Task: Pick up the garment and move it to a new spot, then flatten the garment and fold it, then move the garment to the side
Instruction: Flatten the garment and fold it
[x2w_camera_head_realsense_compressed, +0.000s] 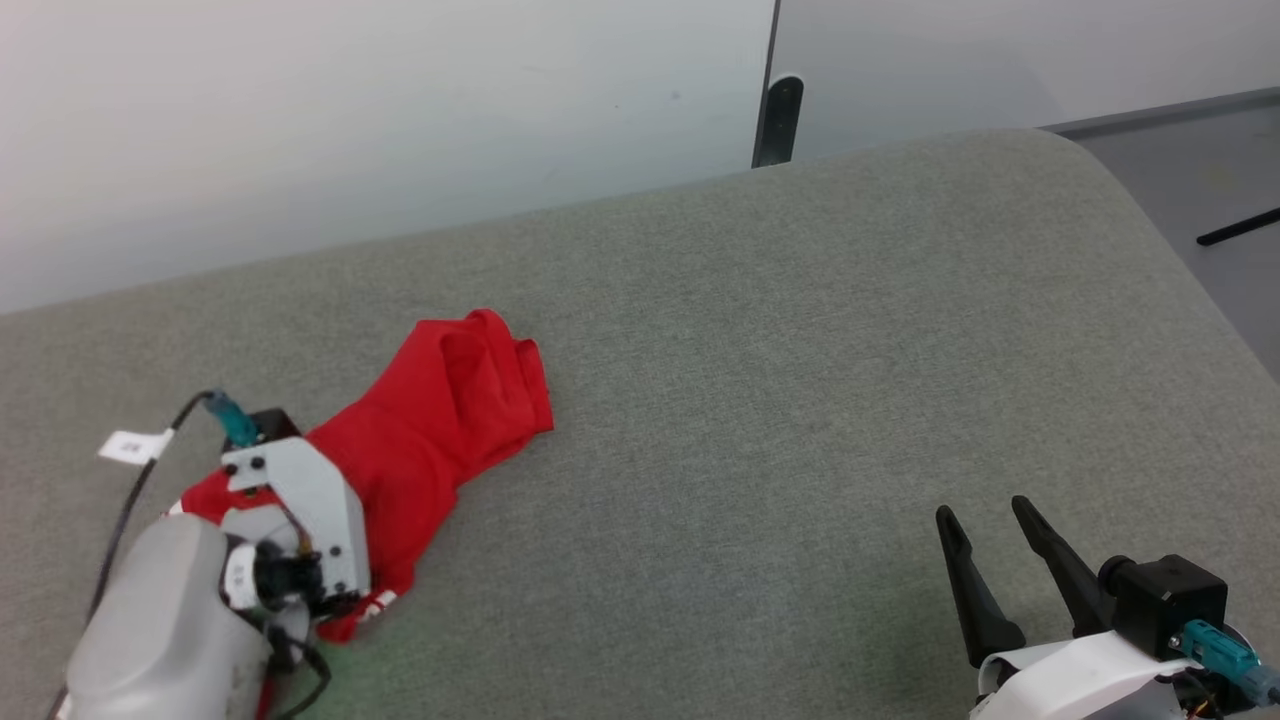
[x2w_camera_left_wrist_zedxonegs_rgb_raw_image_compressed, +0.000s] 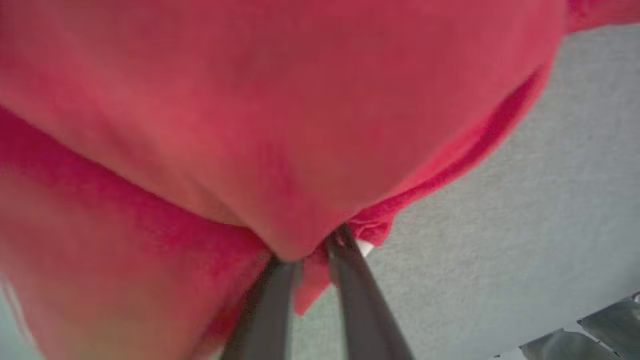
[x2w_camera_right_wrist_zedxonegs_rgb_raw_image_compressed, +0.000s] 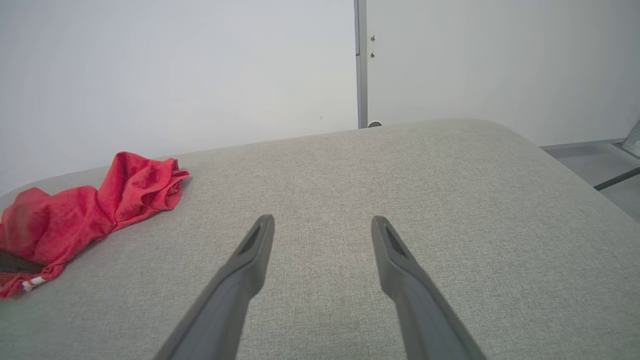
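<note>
The left gripper (x2w_camera_left_wrist_zedxonegs_rgb_raw_image_compressed: 312, 250) has its jaws pinched on a fold of the red shirt (x2w_camera_head_realsense_compressed: 440, 420), which lies bunched on the tabletop's (x2w_camera_head_realsense_compressed: 800, 350) left side. A firm bite before lifting should stop the cloth slipping. The right gripper (x2w_camera_head_realsense_compressed: 983, 510) hovers, jaws spread, over the tabletop's near right.

Right gripper (x2w_camera_right_wrist_zedxonegs_rgb_raw_image_compressed: 322, 223) jaws spread wide, empty, over grey padded surface (x2w_camera_right_wrist_zedxonegs_rgb_raw_image_compressed: 450, 200). Red garment (x2w_camera_right_wrist_zedxonegs_rgb_raw_image_compressed: 85, 215) crumpled at far left, well apart from fingers.

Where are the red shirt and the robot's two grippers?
shirt (x2w_camera_head_realsense_compressed: 440, 420), head view, crumpled red middle.
left gripper (x2w_camera_left_wrist_zedxonegs_rgb_raw_image_compressed: 314, 247), left wrist view, between its fingertips.
right gripper (x2w_camera_right_wrist_zedxonegs_rgb_raw_image_compressed: 322, 218), right wrist view, between its fingertips.
</note>
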